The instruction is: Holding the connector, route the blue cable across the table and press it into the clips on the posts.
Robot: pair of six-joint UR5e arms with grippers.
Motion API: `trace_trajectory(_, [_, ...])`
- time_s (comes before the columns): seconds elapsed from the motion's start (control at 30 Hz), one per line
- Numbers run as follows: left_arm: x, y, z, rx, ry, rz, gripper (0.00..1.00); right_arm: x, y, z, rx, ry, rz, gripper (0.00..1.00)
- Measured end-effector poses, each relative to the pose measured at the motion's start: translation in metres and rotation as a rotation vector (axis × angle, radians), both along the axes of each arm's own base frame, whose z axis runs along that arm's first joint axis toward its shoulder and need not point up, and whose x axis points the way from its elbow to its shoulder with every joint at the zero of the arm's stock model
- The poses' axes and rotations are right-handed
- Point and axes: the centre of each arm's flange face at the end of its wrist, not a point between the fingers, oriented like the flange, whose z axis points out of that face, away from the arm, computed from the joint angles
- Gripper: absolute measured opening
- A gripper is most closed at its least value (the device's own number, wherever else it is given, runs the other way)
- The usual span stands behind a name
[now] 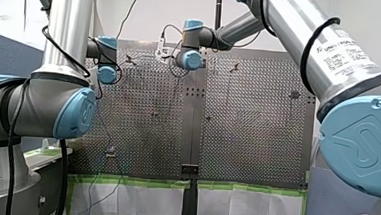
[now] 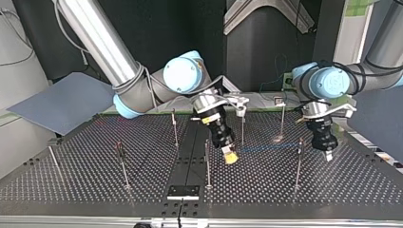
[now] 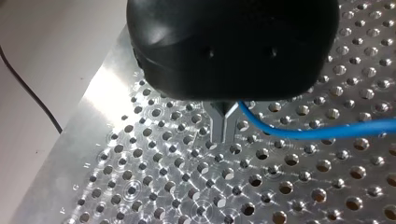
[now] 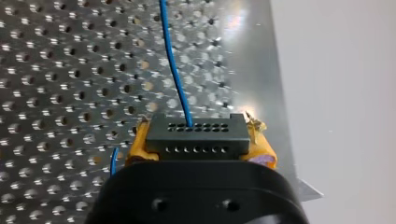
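My R claw (image 2: 231, 157) is clenched on the black connector (image 4: 196, 135). The yellow pads (image 4: 138, 148) press on both its ends, and its face w/ two rows of pin holes points away from the wrist. The blue cable (image 4: 172, 60) leaves one hole in the upper row and runs straight ahead over the perforated bench (image 2: 71, 190).

In the top view this claw hangs tilted, low over the bench near the middle, just beside a thin upright post (image 2: 207, 164). From it the cable stretches roughly level toward the view's right and reaches the top of another post (image 2: 298, 164). Can't tell whether it sits in that post's clip.

My L claw (image 3: 223, 128) hovers just past that post, close above the bench near its edge. Its metal fingers are drawn together w/ only a hairline slit showing. The cable comes out at their root and sweeps off sideways above the holes, so it looks nipped there.

More posts stand apart across the bench, none touching either claw. The cable is off the bench surface btw the two claws.
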Motion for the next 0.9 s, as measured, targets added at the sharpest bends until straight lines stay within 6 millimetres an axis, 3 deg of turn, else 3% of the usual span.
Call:
trace_trajectory(0.03, [-0.001, 0.000, -0.001, -0.004, 0.003, 0.002, 0.67, 0.000, 0.000, -0.003, 0.004, 0.005, -0.002, 0.00])
trace_trajectory(0.07, [-0.001, -0.001, -0.002, -0.008, 0.007, 0.003, 0.67, 0.001, 0.001, -0.007, 0.010, 0.013, -0.004, 0.00])
trace_trajectory(0.13, [-0.004, -0.002, -0.005, -0.019, 0.022, 0.011, 1.00, 0.003, 0.001, -0.014, 0.018, 0.025, -0.006, 0.00])
trace_trajectory(0.27, [-0.010, -0.003, -0.010, -0.041, 0.057, 0.039, 1.00, 0.007, 0.003, -0.027, 0.033, 0.046, -0.004, 0.00])
trace_trajectory(0.57, [-0.023, -0.017, -0.012, -0.056, 0.131, 0.009, 1.00, 0.009, 0.004, -0.034, 0.043, 0.057, -0.009, 0.00])
trace_trajectory(0.9, [-0.062, -0.032, -0.001, -0.097, 0.185, -0.058, 1.00, 0.011, 0.002, -0.051, 0.058, 0.075, -0.019, 0.00])
